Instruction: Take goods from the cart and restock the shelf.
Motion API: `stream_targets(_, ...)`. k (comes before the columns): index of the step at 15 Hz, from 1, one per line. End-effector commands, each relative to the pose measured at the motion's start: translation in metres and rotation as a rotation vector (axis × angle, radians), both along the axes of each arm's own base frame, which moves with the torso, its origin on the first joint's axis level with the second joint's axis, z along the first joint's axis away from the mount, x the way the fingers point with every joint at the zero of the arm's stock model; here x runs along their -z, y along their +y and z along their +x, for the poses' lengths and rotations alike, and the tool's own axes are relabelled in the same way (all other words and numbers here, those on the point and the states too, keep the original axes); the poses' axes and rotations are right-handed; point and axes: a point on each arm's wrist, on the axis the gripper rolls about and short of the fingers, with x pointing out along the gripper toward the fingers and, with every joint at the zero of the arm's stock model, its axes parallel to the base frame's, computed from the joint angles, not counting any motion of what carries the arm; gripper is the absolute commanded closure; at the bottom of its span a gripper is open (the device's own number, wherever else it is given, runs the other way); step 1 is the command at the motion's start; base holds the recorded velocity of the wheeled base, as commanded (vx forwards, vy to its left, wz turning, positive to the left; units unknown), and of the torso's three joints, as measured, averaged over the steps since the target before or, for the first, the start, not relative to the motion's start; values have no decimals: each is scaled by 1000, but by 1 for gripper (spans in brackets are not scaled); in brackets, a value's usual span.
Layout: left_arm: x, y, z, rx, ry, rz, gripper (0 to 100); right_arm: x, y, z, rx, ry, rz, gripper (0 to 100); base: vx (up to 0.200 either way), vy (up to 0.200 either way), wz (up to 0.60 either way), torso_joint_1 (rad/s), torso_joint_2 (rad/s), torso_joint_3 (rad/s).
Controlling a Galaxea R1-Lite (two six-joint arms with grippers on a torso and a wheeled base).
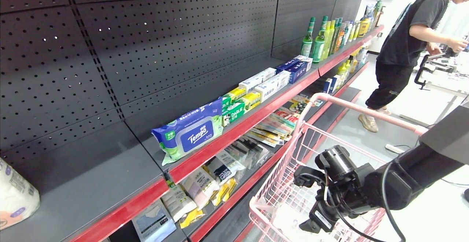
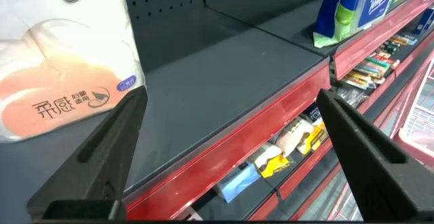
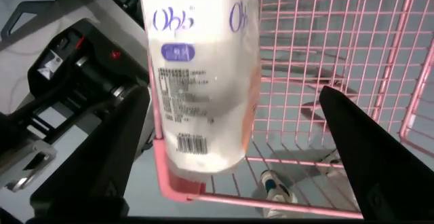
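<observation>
shop aisle with a black pegboard wall behind a red-edged shelf [image 1: 110, 176], and a pink wire cart [image 1: 329, 101] parked just beside it. the main risk, as i judge it, lies in the cart: the white pack [image 3: 203, 81] sits at a corner with its lower end close against the wire, so a finger closing there could catch the mesh or the rim instead of the pack. the pack also looks soft and rounded, so a squeeze set too high or off-centre may let it slip or tip back on the lift. the right pincer [image 3: 234, 91] hangs low over the cart with its fingers spread wide. the white pack stands between them, and i see no contact on either side; it holds nothing. the left pincer [image 2: 230, 95] is also wide open and empty, over bare shelf. one finger is just beside the tissue pack [image 2: 61, 68] that lies at the shelf's left end, and a careless swing could nudge that pack. the wipes [image 1: 190, 132] lie farther along the shelf, well apart from both.
</observation>
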Motion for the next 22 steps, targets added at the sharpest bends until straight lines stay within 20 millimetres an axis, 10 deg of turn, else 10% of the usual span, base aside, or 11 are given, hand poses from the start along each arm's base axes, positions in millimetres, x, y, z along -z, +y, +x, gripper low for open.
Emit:
stream_targets(1, 0, 0, 0, 0, 1, 0, 0, 11, 16, 5, -32, 17, -4, 0, 0, 0, 0, 0, 0, 0)
stream_targets(22, 0, 0, 0, 0, 0, 1, 0, 37, 25, 26, -36, 43, -24, 0, 0, 0, 0, -44, 103, 60)
